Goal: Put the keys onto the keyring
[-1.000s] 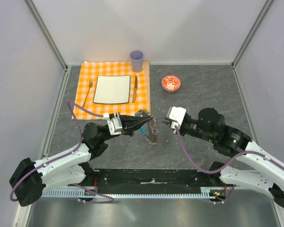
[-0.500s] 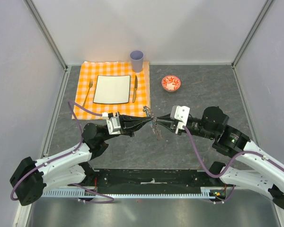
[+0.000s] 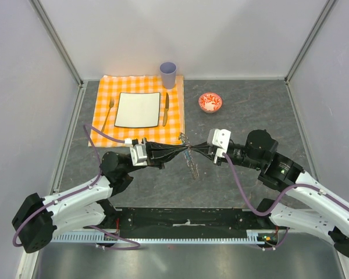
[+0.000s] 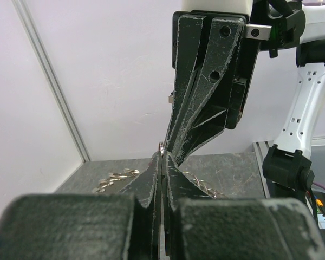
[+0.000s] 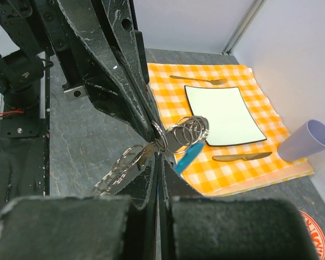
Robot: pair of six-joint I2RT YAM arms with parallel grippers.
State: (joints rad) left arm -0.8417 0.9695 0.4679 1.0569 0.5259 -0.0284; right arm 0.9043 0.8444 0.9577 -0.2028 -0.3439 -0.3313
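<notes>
L gripper & R gripper meet tip to tip just off the near-right corner of the orange check cloth. L is pinched tight on the keyring. R is clamped too, apparently on the same coil by its blue segment, w/ the chain dangling. Can't pick out any key, so threading prob. isn't done yet.

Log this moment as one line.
left gripper: shut on keyring | right gripper: shut, tips meeting left's at keyring | keyring: aloft between both
</notes>
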